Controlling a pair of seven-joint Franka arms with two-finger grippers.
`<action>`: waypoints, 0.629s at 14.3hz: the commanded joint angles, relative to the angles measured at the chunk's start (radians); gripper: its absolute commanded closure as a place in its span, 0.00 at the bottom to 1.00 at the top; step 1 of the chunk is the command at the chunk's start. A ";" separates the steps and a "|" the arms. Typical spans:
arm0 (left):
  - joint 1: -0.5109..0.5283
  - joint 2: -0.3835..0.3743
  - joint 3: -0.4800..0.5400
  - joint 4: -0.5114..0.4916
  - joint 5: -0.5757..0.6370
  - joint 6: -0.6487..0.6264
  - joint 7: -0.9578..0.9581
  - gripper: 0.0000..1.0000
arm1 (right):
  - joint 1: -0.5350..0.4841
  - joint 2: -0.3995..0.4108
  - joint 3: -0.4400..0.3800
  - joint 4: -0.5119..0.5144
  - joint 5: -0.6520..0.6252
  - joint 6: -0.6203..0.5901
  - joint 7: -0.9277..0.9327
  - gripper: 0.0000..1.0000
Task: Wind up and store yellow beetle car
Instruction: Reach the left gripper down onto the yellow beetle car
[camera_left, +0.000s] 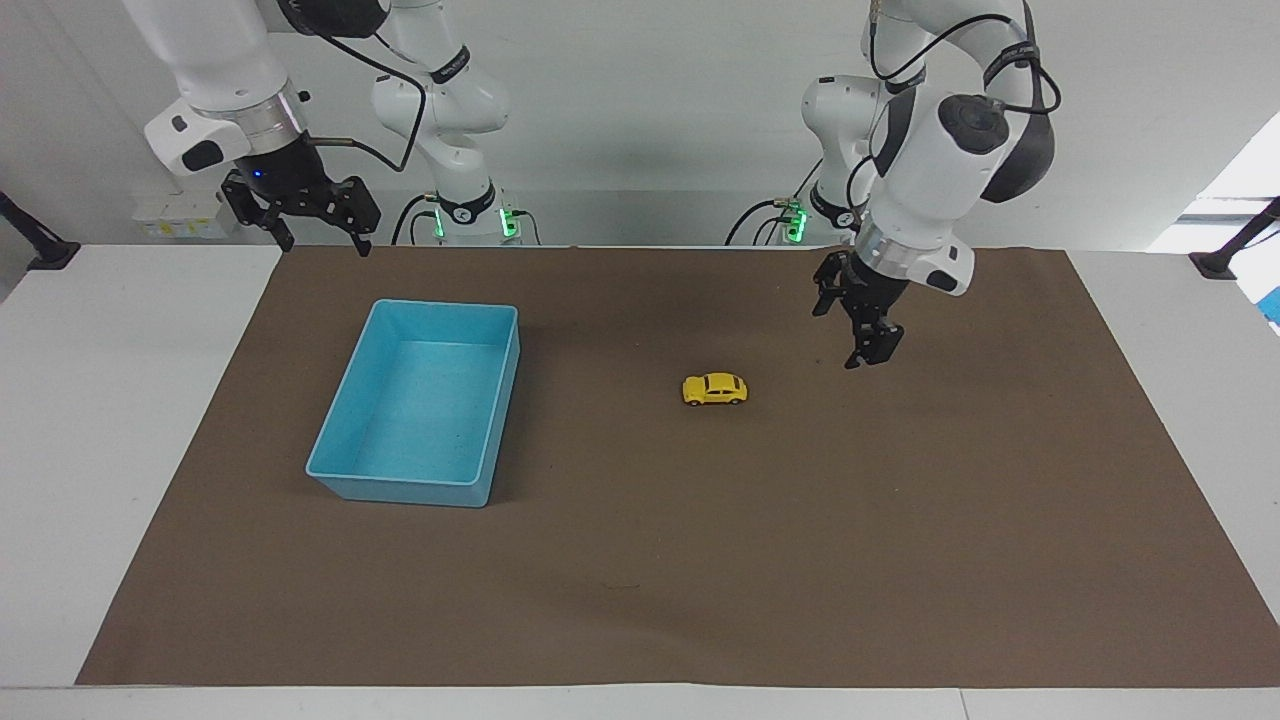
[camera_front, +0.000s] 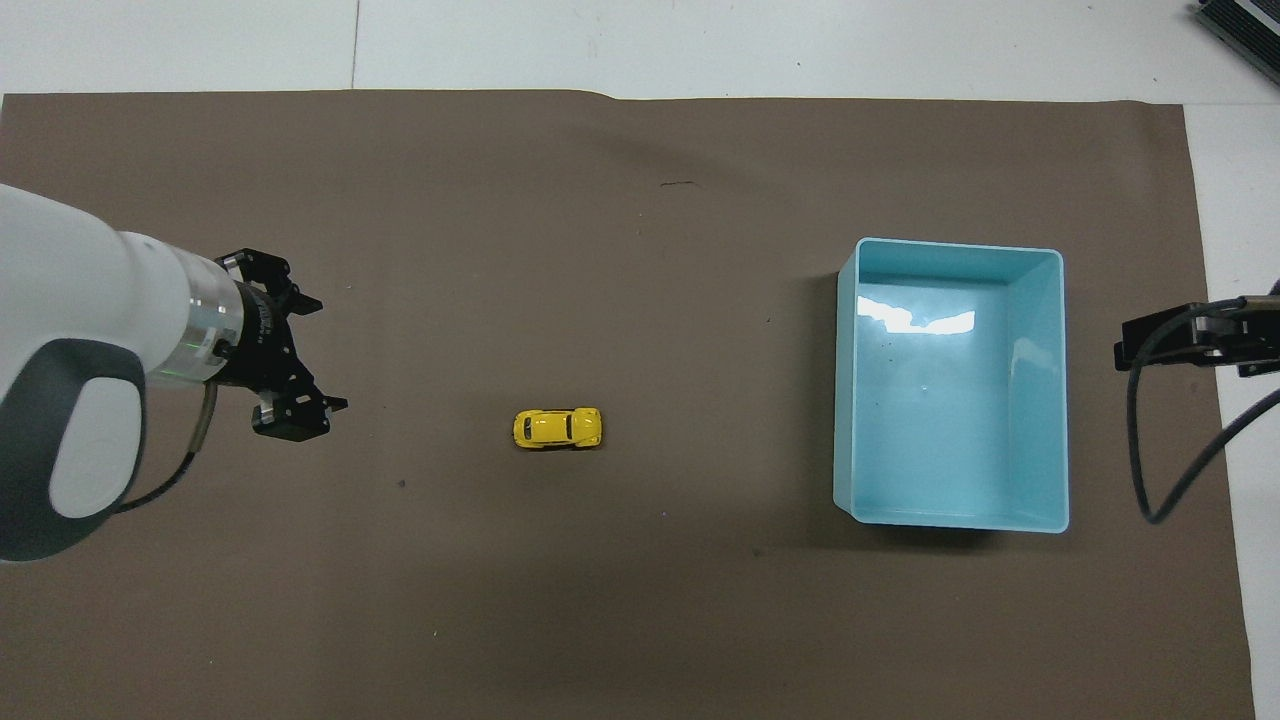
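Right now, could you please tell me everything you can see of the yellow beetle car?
The yellow beetle car is a tiny, glossy, bright yellow toy with a rounded body, dark windows and small black wheels. It stands upright on its wheels on the brown mat, lengthwise along the line between the table's two ends, apart from the light blue bin. Nothing but the mat touches it; the left gripper hangs open in the air nearby.
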 joint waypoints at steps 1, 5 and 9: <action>-0.104 0.089 0.019 -0.017 -0.004 0.078 -0.095 0.00 | -0.011 -0.003 0.005 -0.002 0.006 0.002 -0.018 0.00; -0.168 0.094 0.019 -0.126 -0.002 0.254 -0.176 0.00 | -0.009 -0.003 0.005 -0.001 0.006 0.002 -0.018 0.00; -0.220 0.108 0.019 -0.213 -0.002 0.366 -0.176 0.00 | -0.011 -0.003 0.005 -0.002 0.006 0.002 -0.018 0.00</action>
